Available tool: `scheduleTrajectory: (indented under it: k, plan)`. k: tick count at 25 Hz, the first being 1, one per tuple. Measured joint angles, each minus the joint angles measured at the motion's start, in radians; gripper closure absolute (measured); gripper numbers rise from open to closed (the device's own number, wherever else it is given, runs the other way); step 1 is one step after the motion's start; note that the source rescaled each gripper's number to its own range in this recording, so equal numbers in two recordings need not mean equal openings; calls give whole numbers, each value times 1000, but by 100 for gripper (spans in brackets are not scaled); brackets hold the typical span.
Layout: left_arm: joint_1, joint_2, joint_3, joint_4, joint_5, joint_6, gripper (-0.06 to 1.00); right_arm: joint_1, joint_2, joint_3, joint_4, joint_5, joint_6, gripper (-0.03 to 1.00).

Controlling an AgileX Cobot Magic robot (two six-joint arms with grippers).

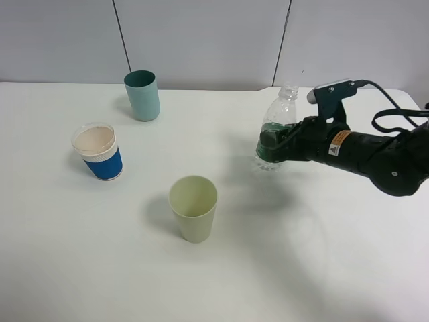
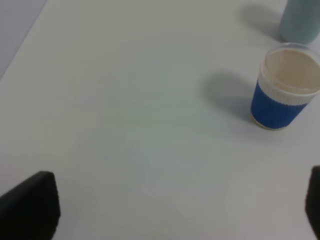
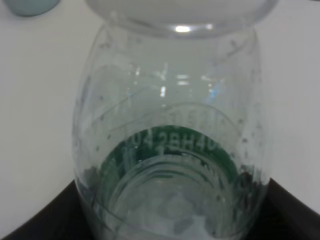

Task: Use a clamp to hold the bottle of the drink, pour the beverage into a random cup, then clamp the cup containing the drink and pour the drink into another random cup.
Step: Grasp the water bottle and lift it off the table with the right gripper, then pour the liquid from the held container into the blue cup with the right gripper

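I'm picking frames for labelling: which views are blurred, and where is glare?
Exterior high: sharp, evenly lit, soft shadow left of the green cup. Left wrist: slightly soft; blue cup casts a faint shadow. Right wrist: bottle fills the frame, blurred, with small glare spots.

green-labelled bottle (image 1: pixel 279 118), blue-sleeved cup (image 1: pixel 102 158), pale green cup (image 1: pixel 194 209)

Bright even light, soft shadows, blurry wrist views, glare on bottle (image 3: pixel 170 135).
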Motion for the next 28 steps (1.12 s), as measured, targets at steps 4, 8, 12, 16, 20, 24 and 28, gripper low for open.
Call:
scheduleTrajectory:
  k: [4,8,12,16,20,24,28]
  plan:
    - [0,0,0,0,0,0,-6,0,-83,-15,17,104,0,97]
    - [0,0,0,0,0,0,-6,4,-123,-109,-37,305,29,97]
    - [0,0,0,0,0,0,-6,40,-125,-241,-138,505,82,97]
    - [0,0,0,0,0,0,-6,93,-125,-352,-235,564,100,97]
    - [0,0,0,0,0,0,-6,137,-119,-431,-318,602,153,97]
    - [0,0,0,0,0,0,-6,218,-43,-603,-497,733,312,97]
    - [0,0,0,0,0,0,-6,301,41,-724,-644,826,406,97]
